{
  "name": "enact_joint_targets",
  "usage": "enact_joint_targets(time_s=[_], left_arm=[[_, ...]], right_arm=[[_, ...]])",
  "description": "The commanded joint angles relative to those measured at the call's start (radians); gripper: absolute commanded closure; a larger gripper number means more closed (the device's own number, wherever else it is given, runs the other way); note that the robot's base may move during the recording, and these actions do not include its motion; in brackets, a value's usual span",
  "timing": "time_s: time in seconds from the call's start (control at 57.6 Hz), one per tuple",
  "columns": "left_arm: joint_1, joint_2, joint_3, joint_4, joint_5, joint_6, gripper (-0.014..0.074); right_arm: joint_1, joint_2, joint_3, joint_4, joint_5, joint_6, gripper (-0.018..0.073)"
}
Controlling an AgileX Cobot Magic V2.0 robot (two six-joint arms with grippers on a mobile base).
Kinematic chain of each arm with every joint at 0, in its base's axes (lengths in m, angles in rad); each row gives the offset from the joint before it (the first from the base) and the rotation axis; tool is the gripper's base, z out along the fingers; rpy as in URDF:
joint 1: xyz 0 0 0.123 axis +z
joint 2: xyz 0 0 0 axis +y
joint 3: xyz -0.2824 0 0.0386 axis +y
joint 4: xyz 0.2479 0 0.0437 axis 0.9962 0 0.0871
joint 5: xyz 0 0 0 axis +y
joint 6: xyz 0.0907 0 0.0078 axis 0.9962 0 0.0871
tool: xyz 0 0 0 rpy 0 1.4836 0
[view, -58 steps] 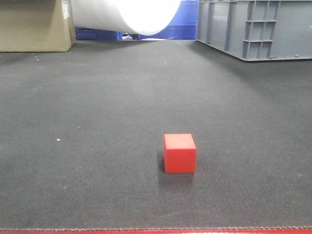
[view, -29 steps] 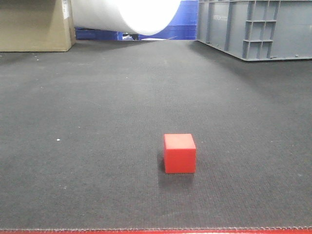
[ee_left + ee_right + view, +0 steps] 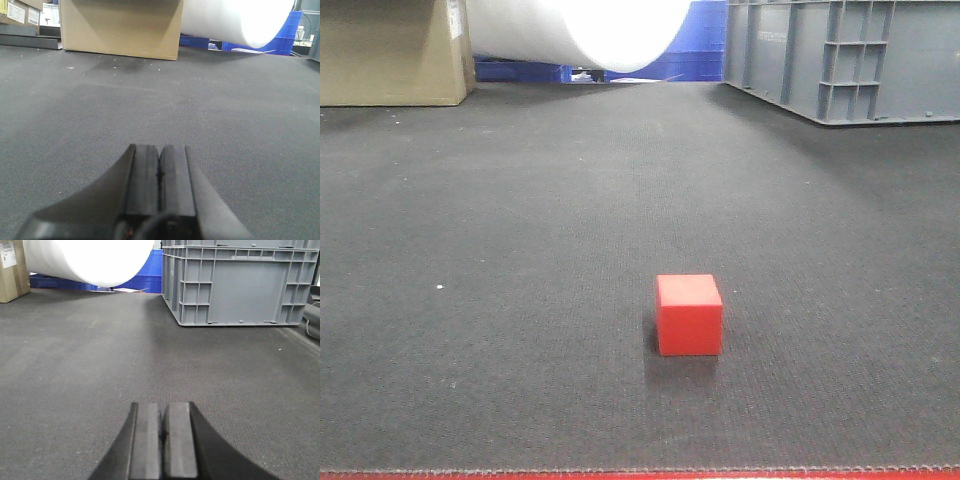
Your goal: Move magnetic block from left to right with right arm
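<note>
Dark grey textured matting covers the desk, with a cardboard box, a white roll and a grey crate along its far side. On the mat near the front edge, slightly right of centre, sits the magnetic block, untouched. Both the left gripper and right gripper have jaws pressed together, empty
</note>
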Motion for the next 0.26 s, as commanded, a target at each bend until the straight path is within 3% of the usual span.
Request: enact_joint_targets(time_s=[0.0,0.243], left_arm=[[-0.001,-0.007,0.005,-0.003,-0.078,-0.007,0.0722],[-0.001,-0.007,0.005,-0.003,-0.078,-0.007,0.0722]], right_arm=[[-0.005,0.009,-0.001,-0.012,-0.082,-0.005,0.0501],[-0.005,0.009,-0.001,-0.012,-0.082,-0.005,0.0501]])
